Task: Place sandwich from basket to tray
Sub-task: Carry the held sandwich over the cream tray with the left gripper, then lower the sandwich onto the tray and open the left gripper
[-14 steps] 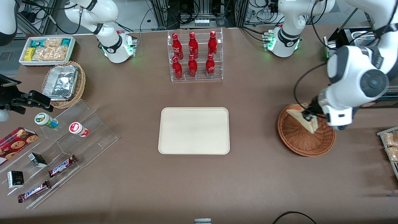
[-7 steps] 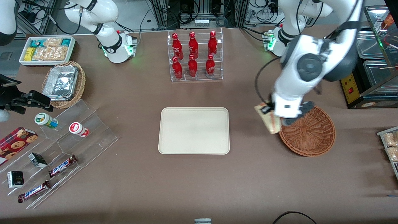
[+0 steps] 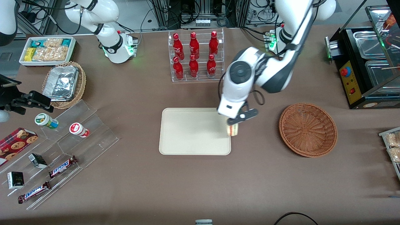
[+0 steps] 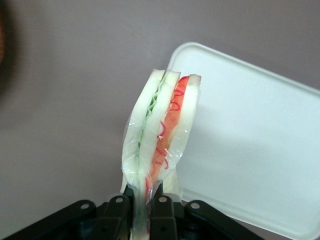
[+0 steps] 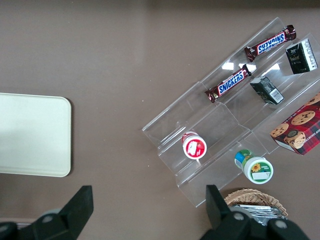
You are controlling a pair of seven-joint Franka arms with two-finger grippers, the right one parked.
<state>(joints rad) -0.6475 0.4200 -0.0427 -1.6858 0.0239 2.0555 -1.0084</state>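
Snack box (image 3: 47,51) and foil-lined tan basket (image 3: 64,84) are sitting toward the parked arm's end of the surface (image 3: 200,184), with the clear stepped rack (image 3: 67,147) of cups and Snickers bars nearer the front camera. Bottle rack (image 3: 196,56) is standing farther from the camera than the tray (image 3: 190,131).

Jaws (image 3: 233,126) are hanging above the tray's edge on the basket side, clamping the sandwich (image 3: 233,130). Sandwich is off the surface, hanging edge-down below the jaws, overlapping the tray rim in the front view. In the wrist view the jaws (image 4: 146,210) are pinching the wrapped wedge (image 4: 159,135) at its narrow end; green and red filling layers are showing along the edge, clear film is wrapping it, tray corner (image 4: 240,115) is lying beneath.

Basket (image 3: 307,129) is sitting toward the working arm's end, well apart from the sandwich, nothing in it.
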